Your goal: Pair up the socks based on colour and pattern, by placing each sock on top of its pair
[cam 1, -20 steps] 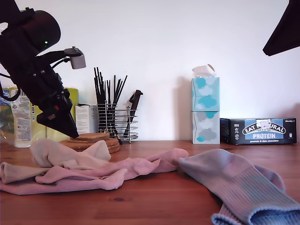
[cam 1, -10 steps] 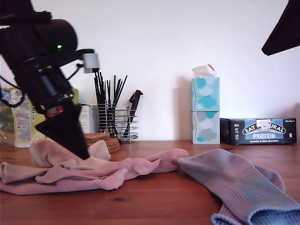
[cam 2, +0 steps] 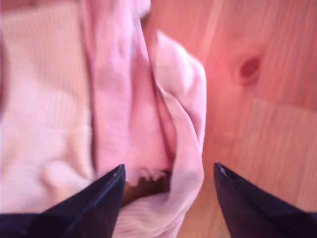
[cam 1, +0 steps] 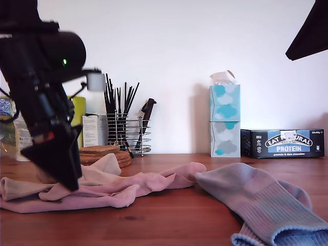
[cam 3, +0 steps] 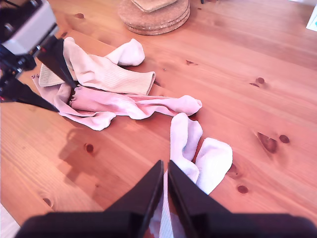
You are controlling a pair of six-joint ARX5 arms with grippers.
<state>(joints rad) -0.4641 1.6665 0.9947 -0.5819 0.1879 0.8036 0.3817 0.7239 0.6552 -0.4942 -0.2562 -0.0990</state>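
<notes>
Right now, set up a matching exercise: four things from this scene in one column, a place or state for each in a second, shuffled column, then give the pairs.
Things:
1. my first gripper
2. my second gripper
3. cork coasters
4. tissue boxes

Places or states:
A. stacked, one upon the other, against the back wall
B. open, jaws either side of the pink sock's cuff
C. shut, raised above the pale socks
D. a round pile on the table, beyond the beige sock

Pairs: 1-B, 2-C, 3-D, 4-A
</notes>
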